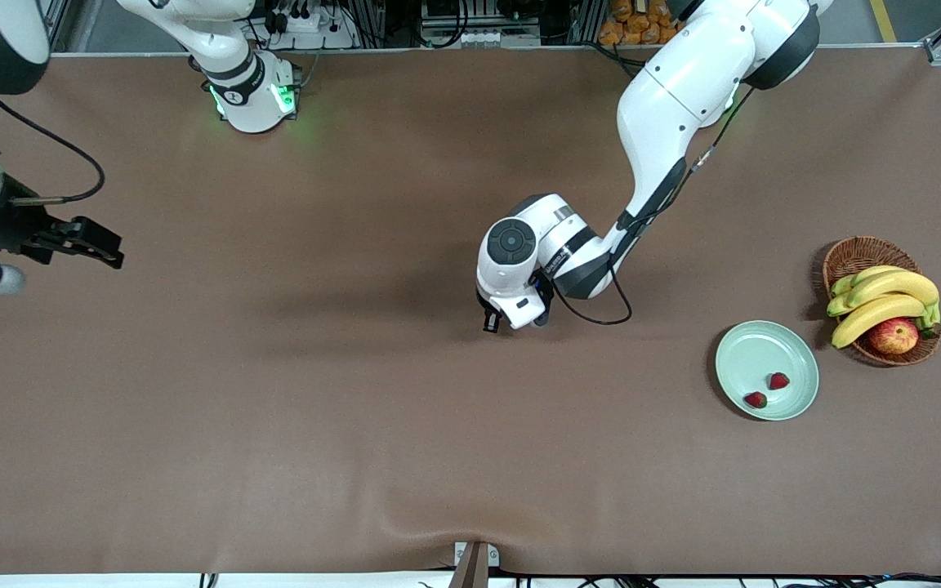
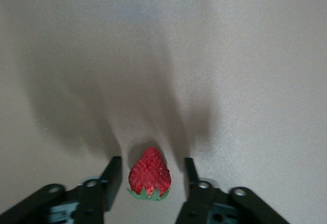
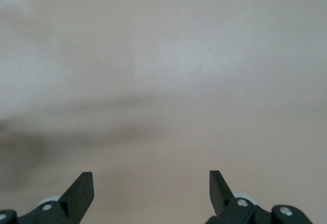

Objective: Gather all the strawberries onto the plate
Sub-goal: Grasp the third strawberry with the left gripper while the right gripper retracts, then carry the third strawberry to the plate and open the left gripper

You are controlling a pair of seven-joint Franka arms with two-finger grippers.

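Note:
A red strawberry (image 2: 149,175) with a green cap lies on the brown table, between the fingers of my left gripper (image 2: 152,160). The jaws stand on either side of it with a narrow gap on each side, so the gripper is open. In the front view my left gripper (image 1: 513,324) is low over the middle of the table and hides that berry. The pale green plate (image 1: 756,351) lies toward the left arm's end and holds two strawberries (image 1: 779,380) (image 1: 755,399). My right gripper (image 1: 113,251) waits open and holds nothing at the right arm's end, over bare table (image 3: 150,175).
A brown wicker basket (image 1: 861,255) stands beside the plate, a little farther from the front camera. It holds bananas (image 1: 883,298) and a red-yellow apple (image 1: 894,335). A black cable (image 1: 601,314) loops from the left wrist.

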